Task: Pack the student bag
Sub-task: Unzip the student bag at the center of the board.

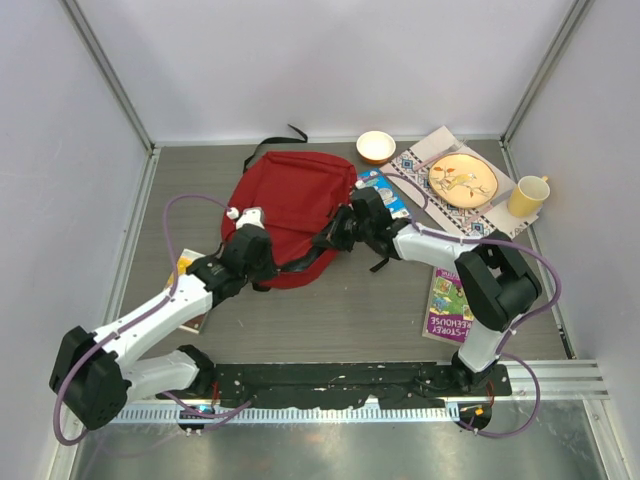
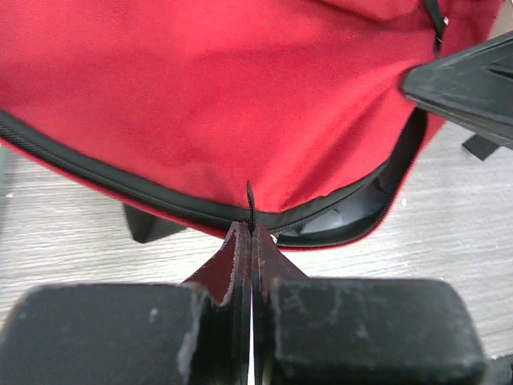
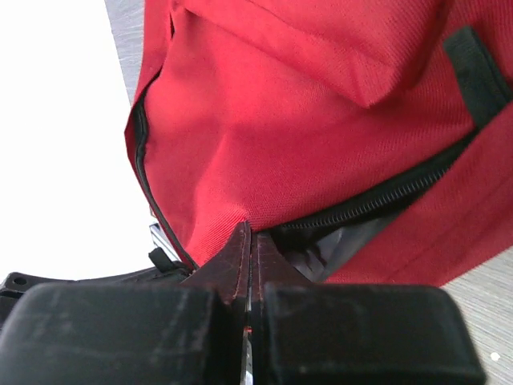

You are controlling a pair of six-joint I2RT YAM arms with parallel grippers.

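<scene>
Both clamp student bag (image 1: 295, 195): left end effector (image 2: 250, 234), right end effector (image 3: 250, 233); zipper gap (image 2: 357, 215) wrist-only.

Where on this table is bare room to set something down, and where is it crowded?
Free: the strip between the soft red fabric backpack and the black base rail, left of the purple book; also the far left corner. Crowded: far right, around the round orange plate and yellow cup.

I see the red student bag (image 1: 295, 195) with its black zipper (image 2: 104, 180), a yellow mug (image 1: 527, 196) and a grey wood-grain surface (image 1: 340, 320).
</scene>
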